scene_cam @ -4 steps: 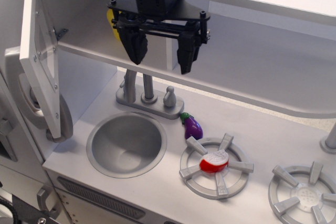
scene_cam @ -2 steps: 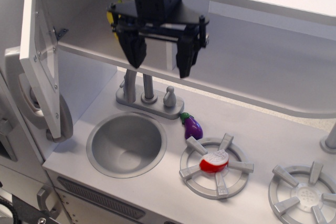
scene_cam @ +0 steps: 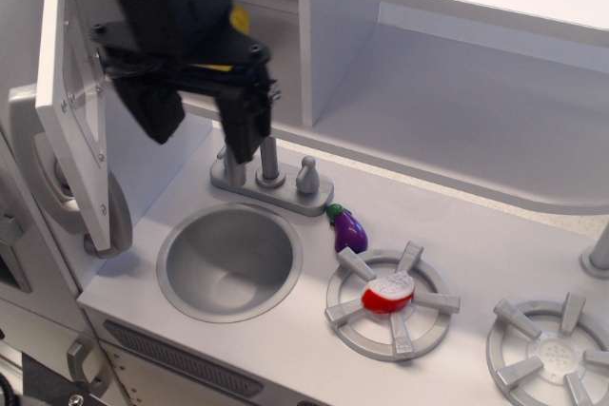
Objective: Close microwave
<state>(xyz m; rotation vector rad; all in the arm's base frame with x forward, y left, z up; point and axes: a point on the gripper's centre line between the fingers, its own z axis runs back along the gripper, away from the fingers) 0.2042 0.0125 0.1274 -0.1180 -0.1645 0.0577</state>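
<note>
White toy-kitchen microwave (scene_cam: 143,7): upper left, above grey worktop (scene_cam: 476,235). White door with clear window (scene_cam: 74,102): swung open, on edge, long axis vertical. Black end effector (scene_cam: 195,121): fingers spread, empty, just right of door, apart. Judgement: push door from left side.

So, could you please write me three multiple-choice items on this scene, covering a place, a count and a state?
1. Where does the eggplant lie?
A. in the sink
B. on the counter between faucet and burner
C. on the shelf

2. How many burners show?
A. one
B. two
C. four

3. How is the microwave door?
A. swung open
B. shut
C. removed

Answers:
1 B, it lies between the faucet and the left burner.
2 B, a second burner sits at right.
3 A, the open gripper hangs beside it.
</note>
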